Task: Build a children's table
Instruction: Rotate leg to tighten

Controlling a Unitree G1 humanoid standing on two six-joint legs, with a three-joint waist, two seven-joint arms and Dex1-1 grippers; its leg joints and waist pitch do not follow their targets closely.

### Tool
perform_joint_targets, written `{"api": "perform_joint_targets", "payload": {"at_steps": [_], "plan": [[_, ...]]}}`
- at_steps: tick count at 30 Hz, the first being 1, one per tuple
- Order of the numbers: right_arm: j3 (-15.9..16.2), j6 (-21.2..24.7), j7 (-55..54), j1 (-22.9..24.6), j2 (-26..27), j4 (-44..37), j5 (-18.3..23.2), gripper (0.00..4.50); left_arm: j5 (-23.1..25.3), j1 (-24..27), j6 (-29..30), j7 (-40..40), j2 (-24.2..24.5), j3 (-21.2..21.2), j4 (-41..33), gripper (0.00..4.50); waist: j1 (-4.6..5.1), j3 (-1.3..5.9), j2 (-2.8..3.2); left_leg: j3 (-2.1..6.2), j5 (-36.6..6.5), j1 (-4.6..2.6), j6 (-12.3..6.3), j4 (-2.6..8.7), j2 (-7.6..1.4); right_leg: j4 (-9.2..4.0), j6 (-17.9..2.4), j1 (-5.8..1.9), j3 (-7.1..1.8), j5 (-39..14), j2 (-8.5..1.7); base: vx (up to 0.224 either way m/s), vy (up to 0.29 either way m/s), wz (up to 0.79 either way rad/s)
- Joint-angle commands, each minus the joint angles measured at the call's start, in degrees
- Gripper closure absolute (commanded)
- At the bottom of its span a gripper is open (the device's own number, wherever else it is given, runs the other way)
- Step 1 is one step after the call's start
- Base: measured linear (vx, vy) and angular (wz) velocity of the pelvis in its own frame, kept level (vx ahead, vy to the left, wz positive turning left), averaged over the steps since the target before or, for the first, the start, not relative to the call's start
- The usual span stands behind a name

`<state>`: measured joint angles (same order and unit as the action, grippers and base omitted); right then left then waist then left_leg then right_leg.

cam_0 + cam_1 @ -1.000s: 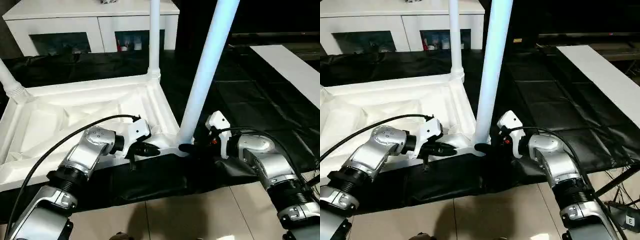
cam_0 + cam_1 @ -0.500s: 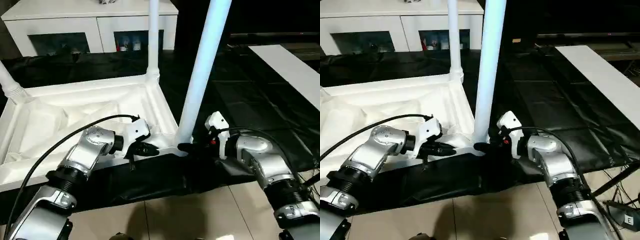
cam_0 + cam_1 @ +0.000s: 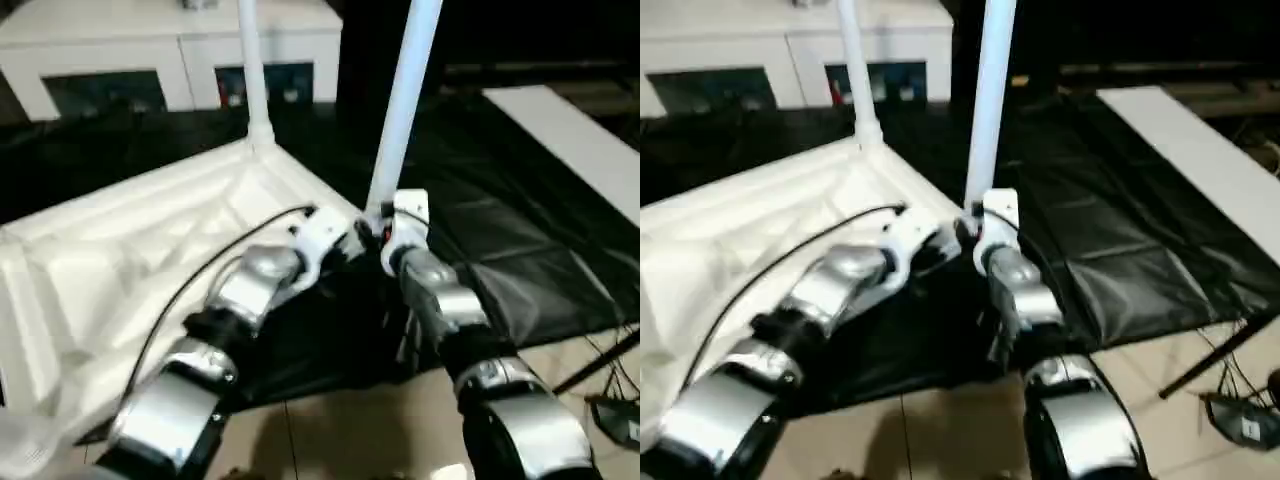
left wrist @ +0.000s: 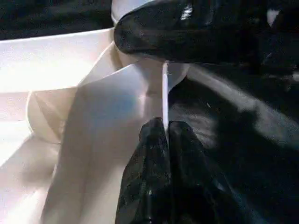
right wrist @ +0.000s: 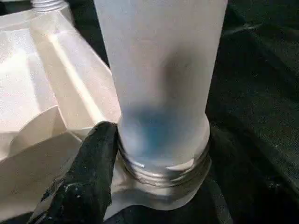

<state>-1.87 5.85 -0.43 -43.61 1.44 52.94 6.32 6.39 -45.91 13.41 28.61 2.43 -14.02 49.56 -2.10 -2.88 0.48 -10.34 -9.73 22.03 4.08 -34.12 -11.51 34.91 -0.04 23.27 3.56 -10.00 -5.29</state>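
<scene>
Tabletop [image 3: 120,250]: white, ribbed underside up, lying on black sheeting over a work table. Head views: one leg [image 3: 252,70] upright in the far corner socket; second leg [image 3: 400,110] upright at the near right corner socket, both arms converging on its base. White cabinet [image 3: 150,50] behind.

Left wrist view: left gripper [image 4: 166,135] with fingers pressed together on the thin edge flange of the tabletop beside that socket.

Right wrist view: right gripper [image 5: 154,154] clasps the leg base, one finger [image 5: 96,163] against its threaded collar, threads exposed.

Handling note: judged part-seated; keep the corner pinned, hold the leg plumb, turn until threads vanish.
</scene>
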Motion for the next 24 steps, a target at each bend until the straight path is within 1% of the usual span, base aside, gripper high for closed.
{"api": "perform_joint_targets", "payload": {"at_steps": [1, 2, 3, 4, 5, 6, 7, 8, 9, 10, 11, 12, 13, 14, 15, 16, 17, 18, 19, 20, 21, 22, 23, 24], "plan": [[1.51, -1.58, 2.43, -1.01, 2.60, 0.73, 0.08, 1.81, 0.30, -0.75, -2.35, -4.46, -0.83, 1.35, 2.32, 4.50, -0.13, 4.31, -0.17, 0.13, -10.78, -0.84, -2.36, 3.83, -0.89, -3.75, -13.63, -3.05, -1.95, -5.14, -2.42, 0.000, 0.000, 0.00], [1.51, -2.99, 4.26, -1.03, 2.90, 0.14, 0.46, 1.81, 0.08, -1.11, -2.85, -4.91, -0.92, 1.88, 2.87, 4.50, -0.19, 4.28, -0.09, 0.12, -10.75, -0.89, -2.56, 3.85, -0.93, -3.77, -13.68, -3.02, -1.95, -5.14, -2.42, 0.000, 0.000, 0.00], [1.55, -3.15, 4.35, -0.98, 2.86, -0.03, 0.42, 1.46, 0.13, -1.10, -2.94, -4.84, -0.86, 1.84, 2.85, 4.50, -0.21, 4.19, -0.10, 0.08, -11.46, -0.92, -2.74, 3.87, -0.97, -3.93, -13.66, -2.96, -1.92, -6.03, -2.47, 0.000, 0.000, 0.00], [1.84, -5.41, 5.66, -0.33, 2.18, -2.16, -0.06, 1.25, 0.59, -0.92, -4.04, -3.67, -0.01, 1.31, 2.68, 4.50, -0.22, 4.12, -0.32, 0.07, -11.91, -0.93, -2.80, 3.94, -0.96, -4.06, -13.48, -2.94, -1.90, -6.96, -2.43, 0.000, 0.000, 0.00], [1.84, -5.41, 5.66, -0.33, 2.18, -2.16, -0.06, 1.11, 0.59, -0.92, -4.04, -3.67, -0.01, 1.31, 2.68, 4.50, -0.33, 4.09, -0.18, 0.07, -12.76, -1.06, -2.72, 3.97, -1.01, -4.19, -13.17, -2.85, -1.91, -8.52, -2.50, 0.000, 0.000, 0.00], [2.24, -5.94, 6.82, 1.22, 0.22, -5.26, -0.72, 1.11, 0.20, 0.17, -4.39, -0.88, 1.28, 1.02, 1.23, 4.50, -0.37, 4.06, -0.22, 0.18, -13.02, -0.85, -2.68, 4.05, -1.01, -4.11, -12.87, -3.02, -1.87, -9.31, -2.55, 0.000, 0.000, 0.00], [2.24, -5.94, 6.82, 1.22, 0.22, -5.26, -0.72, 1.05, 0.20, 0.17, -4.39, -0.88, 1.28, 1.02, 1.23, 4.50, -0.45, 3.92, -0.22, 0.18, -13.45, -0.80, -2.81, 4.16, -1.00, -4.32, -12.28, -2.98, -1.86, -9.92, -2.51, 0.000, 0.000, 0.00], [2.22, -5.69, 8.14, 2.27, -0.96, -6.97, -0.62, 1.05, -0.05, 0.87, -4.21, 0.70, 2.12, 0.97, 0.25, 4.50, -0.04, 3.96, -0.22, 0.45, -13.03, -0.44, -2.58, 4.28, -1.00, -4.08, -11.78, -3.37, -1.77, -10.16, -2.55, 0.000, 0.000, 0.00], [2.22, -5.48, 8.91, 2.95, -1.66, -8.03, -0.55, 1.05, -0.15, 1.32, -4.09, 1.59, 2.61, 0.91, -0.37, 4.50, 0.01, 3.93, -0.21, 0.28, -13.38, -0.78, -2.66, 4.21, -1.09, -4.35, -11.77, -2.98, -1.82, -10.53, -2.48, 0.000, 0.000, 0.00], [2.28, -3.34, 13.82, 6.03, -4.27, -13.08, 1.12, 1.05, -0.41, 3.21, -4.89, 6.31, 4.77, -0.07, -3.16, 4.50, -0.05, 3.97, -0.28, 0.27, -13.33, -0.94, -2.71, 4.14, -1.13, -4.33, -11.95, -2.94, -1.84, -10.40, -2.49, 0.000, 0.000, 0.00], [2.33, -2.46, 15.69, 7.03, -5.10, -14.76, 1.87, 1.05, -0.48, 3.74, -4.80, 7.41, 5.44, -0.26, -4.00, 4.50, -0.37, 3.93, -0.31, 0.22, -12.54, -0.80, -3.46, 4.07, -1.19, -4.24, -12.08, -3.26, -1.92, -8.84, -2.47, 0.000, 0.000, 0.00], [2.76, -1.19, 18.59, 8.44, -6.48, -17.07, 2.65, 1.05, -0.59, 4.44, -4.98, 9.08, 6.37, -0.56, -5.08, 4.50, -0.34, 3.98, -0.33, 0.22, -11.87, -0.70, -3.68, 4.04, -1.24, -4.03, -12.36, -3.23, -2.00, -7.84, -2.50, 0.000, 0.000, 0.00], [2.76, -1.19, 18.59, 8.44, -6.48, -17.07, 2.65, 1.05, -0.59, 4.44, -4.98, 9.08, 6.37, -0.56, -5.08, 4.50, -0.45, 4.20, -0.28, 0.17, -10.62, -0.81, -4.11, 3.88, -1.17, -3.80, -12.92, -3.27, -1.97, -5.96, -2.43, 0.000, 0.000, 0.00], [3.75, 0.14, 23.21, 10.81, -9.42, -20.64, 3.19, 1.05, -1.36, 5.78, -5.26, 13.63, 8.12, -1.29, -7.34, 4.50, -0.43, 4.03, -0.33, 0.18, -11.02, -0.76, -4.09, 3.98, -1.02, -3.96, -13.27, -3.28, -1.82, -6.73, -2.27, 0.000, 0.000, 0.00], [3.76, 0.14, 23.23, 10.82, -9.43, -20.65, 3.20, 1.05, -1.37, 5.79, -5.26, 13.66, 8.13, -1.30, -7.36, 4.50, -0.48, 3.88, -0.23, 0.16, -12.04, -0.80, -3.89, 4.09, -1.27, -4.11, -13.21, -3.13, -1.91, -8.37, -2.49, 0.000, 0.000, 0.00], [4.15, 1.31, 26.43, 12.25, -11.02, -22.89, 3.93, 1.05, -1.71, 6.47, -5.94, 16.16, 9.30, -1.89, -8.46, 4.50, -0.35, 3.88, -0.19, 0.14, -12.45, -0.78, -3.66, 4.06, -1.27, -4.10, -13.26, -3.05, -1.94, -8.97, -2.47, 0.000, 0.000, 0.00], [5.15, 1.83, 30.39, 13.63, -13.35, -25.02, 4.08, 1.05, -2.61, 7.30, -5.77, 20.07, 10.82, -2.51, -10.07, 4.50, -0.49, 3.82, -0.07, 0.15, -13.46, -1.03, -3.43, 4.19, -1.30, -4.32, -13.19, -3.00, -1.92, -10.04, -2.35, 0.000, 0.000, 0.00], [6.10, 2.57, 33.61, 14.86, -15.24, -27.17, 4.27, 1.05, -3.22, 8.08, -5.49, 23.01, 12.08, -2.92, -11.69, 4.50, -0.46, 3.73, 0.08, 0.23, -13.93, -0.85, -3.15, 4.31, -1.46, -4.28, -13.05, -3.08, -1.99, -10.05, -2.33, 0.000, 0.000, 0.00], [7.38, 3.39, 37.85, 16.05, -17.56, -29.45, 4.71, 1.05, -4.21, 8.95, -6.06, 27.03, 13.53, -3.48, -13.73, 4.50, -0.63, 3.83, -0.03, 0.26, -14.22, -1.06, -3.02, 4.31, -1.55, -4.21, -13.16, -2.98, -1.99, -9.71, -2.31, 0.000, 0.000, 0.00], [8.83, 5.70, 44.83, 17.31, -20.65, -32.29, 6.65, 1.05, -5.62, 9.99, -5.69, 32.90, 15.55, -4.42, -16.69, 4.50, -0.76, 3.81, 0.09, 0.24, -14.29, -1.01, -3.20, 4.31, -1.58, -4.06, -13.48, -3.04, -2.09, -9.22, -2.41, 0.000, 0.000, 0.00], [8.83, 5.70, 44.83, 17.31, -20.65, -32.29, 6.65, 1.05, -5.62, 9.99, -5.69, 32.90, 15.55, -4.42, -16.69, 4.50, -0.68, 3.70, 0.07, 0.19, -14.61, -0.96, -3.27, 4.35, -1.59, -4.08, -13.64, -3.00, -2.10, -9.21, -2.34, 0.000, 0.000, 0.00], [9.38, 6.24, 47.54, 17.73, -21.74, -33.21, 7.31, 1.05, -6.05, 10.34, -5.66, 35.03, 16.26, -4.86, -17.62, 4.50, -0.66, 3.73, 0.08, 0.18, -14.86, -0.97, -3.15, 4.35, -1.59, -4.03, -13.86, -2.88, -2.09, -9.28, -2.38, 0.000, 0.000, 0.00], [10.20, 7.16, 50.61, 18.22, -23.01, -34.19, 7.86, 1.05, -6.24, 10.69, -4.92, 36.48, 16.81, -5.21, -18.54, 4.50, -0.66, 3.69, 0.04, 0.16, -15.24, -1.12, -3.01, 4.41, -1.66, -4.10, -13.92, -2.77, -2.09, -9.70, -2.38, 0.000, 0.000, 0.00], [10.26, 7.24, 50.82, 18.25, -23.09, -34.25, 7.91, 1.05, -6.25, 10.70, -4.88, 36.54, 16.83, -5.23, -18.58, 4.50, -0.79, 3.61, 0.07, 0.12, -16.02, -1.25, -2.76, 4.39, -1.69, -4.21, -13.85, -2.62, -2.14, -10.82, -2.39, 0.000, 0.000, 0.00]]}}
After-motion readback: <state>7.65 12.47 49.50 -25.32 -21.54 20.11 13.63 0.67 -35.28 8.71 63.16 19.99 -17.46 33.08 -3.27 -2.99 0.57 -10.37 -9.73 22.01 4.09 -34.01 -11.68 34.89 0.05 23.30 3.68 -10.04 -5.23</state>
